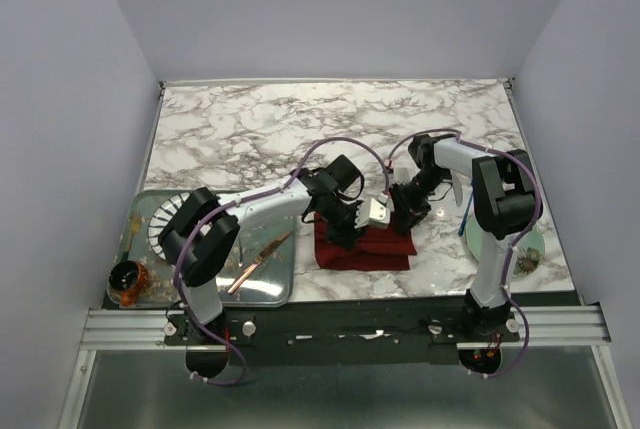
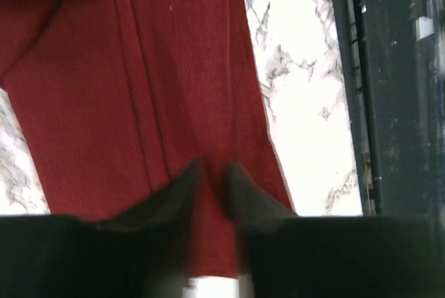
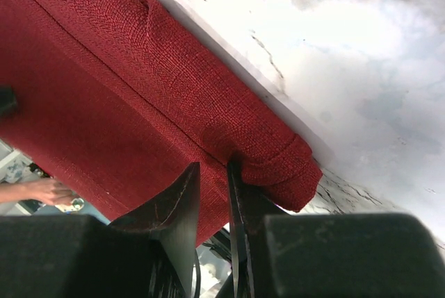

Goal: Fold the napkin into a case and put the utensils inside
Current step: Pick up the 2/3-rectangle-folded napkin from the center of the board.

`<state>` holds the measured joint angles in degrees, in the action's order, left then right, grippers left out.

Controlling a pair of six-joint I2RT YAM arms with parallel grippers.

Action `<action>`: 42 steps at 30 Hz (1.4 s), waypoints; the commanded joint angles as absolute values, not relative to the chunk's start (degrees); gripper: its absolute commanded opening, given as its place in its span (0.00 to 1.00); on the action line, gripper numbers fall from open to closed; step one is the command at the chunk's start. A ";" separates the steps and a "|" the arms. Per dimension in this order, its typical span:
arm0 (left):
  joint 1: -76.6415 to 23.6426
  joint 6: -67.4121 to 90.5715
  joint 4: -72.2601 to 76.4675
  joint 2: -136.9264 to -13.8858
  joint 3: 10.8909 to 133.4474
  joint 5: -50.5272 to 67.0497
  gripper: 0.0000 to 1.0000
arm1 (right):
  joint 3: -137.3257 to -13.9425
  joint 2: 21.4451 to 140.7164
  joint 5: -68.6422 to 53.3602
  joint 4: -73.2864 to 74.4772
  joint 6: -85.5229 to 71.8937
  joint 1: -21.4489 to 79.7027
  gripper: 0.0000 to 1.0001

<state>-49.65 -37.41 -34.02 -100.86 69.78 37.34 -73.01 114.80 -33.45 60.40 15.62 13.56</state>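
Clutter sits at 8 o'clock of the white marble-patterned tabletop (image 1: 300, 129). A small dark round jar with orange on it (image 1: 127, 281) stands in the corner of a shallow rectangular metal tray (image 1: 278, 284). In the tray are a white ribbed round piece (image 1: 160, 221) at its 10 o'clock and a slim copper-coloured knife (image 1: 258, 257) lying aslant toward its 4 o'clock.

The left gripper (image 1: 342, 233) reaches from there to 6 o'clock of the table, where the dark red cloth napkin (image 1: 375, 249) lies folded into a band near the front edge (several long creases run along it in the left wrist view). That gripper (image 2: 212, 173) points down at the napkin (image 2: 139, 89). Its 2 black fingers (image 2: 174, 197) stand narrowly apart, with smooth cloth showing in the gap. I cannot tell whether they touch it.

At the napkin's 1 o'clock, the right gripper (image 1: 405, 211) nips the cloth. In its wrist view the claw (image 3: 214, 169) is closed to a slit on a doubled fold of the napkin (image 3: 104, 89) near 1 corner, and the cloth puckers where it enters the fingers (image 3: 177, 197).

A pale round plate (image 1: 536, 249) lies at 4 o'clock, partly behind the right arm.
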 commanded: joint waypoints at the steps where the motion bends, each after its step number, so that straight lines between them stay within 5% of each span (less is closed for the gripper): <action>1: -49.48 -34.81 -31.07 -96.01 64.02 37.11 0.54 | -74.53 115.57 -30.06 58.88 17.67 13.62 0.30; 13: -61.77 -34.53 -3.10 -72.44 33.69 5.12 0.61 | -75.15 116.28 -29.18 58.97 17.49 13.62 0.30; 25: -78.57 -37.35 9.56 -78.47 24.97 -17.66 0.62 | -75.32 116.37 -28.04 58.80 16.79 13.62 0.30; 34: -79.10 -42.10 17.23 -86.82 26.36 -19.52 0.45 | -74.27 115.75 -27.95 58.45 16.44 13.71 0.30; 39: -77.70 -39.82 12.23 -85.87 29.00 -15.74 0.08 | -73.65 115.23 -28.21 58.36 16.87 13.89 0.30; 42: -75.68 -36.31 6.61 -83.24 31.55 -10.49 0.00 | -72.78 114.52 -28.30 58.27 17.58 14.24 0.30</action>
<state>-78.15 -40.73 14.17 -85.80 28.23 -17.45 -74.81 115.09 -31.11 60.71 16.14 13.58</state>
